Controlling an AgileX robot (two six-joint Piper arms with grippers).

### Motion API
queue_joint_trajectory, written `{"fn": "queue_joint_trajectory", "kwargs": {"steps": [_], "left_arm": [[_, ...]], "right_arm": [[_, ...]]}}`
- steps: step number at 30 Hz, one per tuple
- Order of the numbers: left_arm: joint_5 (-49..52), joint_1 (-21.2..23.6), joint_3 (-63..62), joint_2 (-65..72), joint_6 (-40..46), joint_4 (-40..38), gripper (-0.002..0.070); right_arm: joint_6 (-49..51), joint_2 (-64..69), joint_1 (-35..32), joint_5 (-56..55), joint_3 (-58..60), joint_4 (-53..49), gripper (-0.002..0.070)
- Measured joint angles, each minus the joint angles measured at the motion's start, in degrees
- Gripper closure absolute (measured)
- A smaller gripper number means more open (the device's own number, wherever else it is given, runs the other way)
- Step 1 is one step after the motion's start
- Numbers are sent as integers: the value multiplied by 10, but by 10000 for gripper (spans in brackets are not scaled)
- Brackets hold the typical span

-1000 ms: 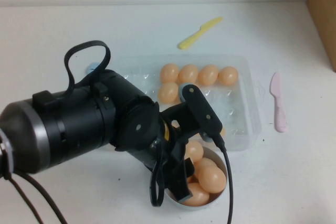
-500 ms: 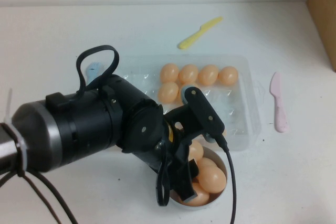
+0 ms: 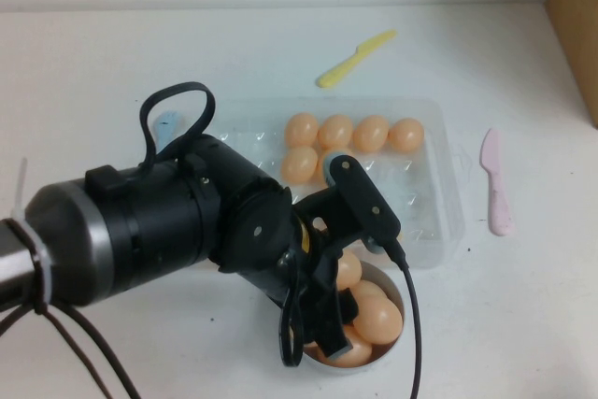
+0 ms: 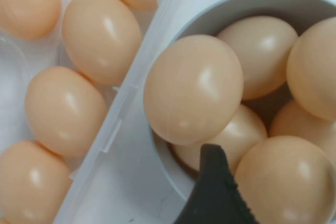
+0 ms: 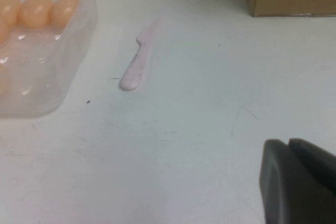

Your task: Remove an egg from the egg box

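High view: left gripper (image 3: pixel 322 310) is hanging over the bowl (image 3: pixel 392 343) at the table's 6 o'clock; whether its jaws are apart cannot be told. In the left wrist view the egg (image 4: pixel 193 88) is lying free on top of other eggs in the bowl, long axis tilted, against the rim beside the egg box (image 3: pixel 439 184) wall. Right gripper (image 5: pixel 299 182) is sitting over bare table near a pink knife (image 5: pixel 137 64), fingers together.

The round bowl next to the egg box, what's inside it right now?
The bowl holds a pile of peach eggs, about five showing from the left wrist. The left gripper hangs over it, hiding part of the pile. The right gripper sits away over bare table.
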Motion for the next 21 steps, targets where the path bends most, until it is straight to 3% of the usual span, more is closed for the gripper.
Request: {"fn": "queue_joint_trajectory", "kwargs": {"steps": [6,9,12,14,21], "left_arm": [[-4,0,0,-23,-16,13,267],[-15,1,0,-62,-60,65,371],[-27,10,0,-112,-108,124,556],[-29,21,0,-143,-129,149,620],[-22,32,1,-234,-153,161,672]], "right_arm": [[0,0,0,0,0,0,694],[0,0,0,0,0,0,694],[0,0,0,0,0,0,694],[0,0,0,0,0,0,694],[0,0,0,0,0,0,694]]}}
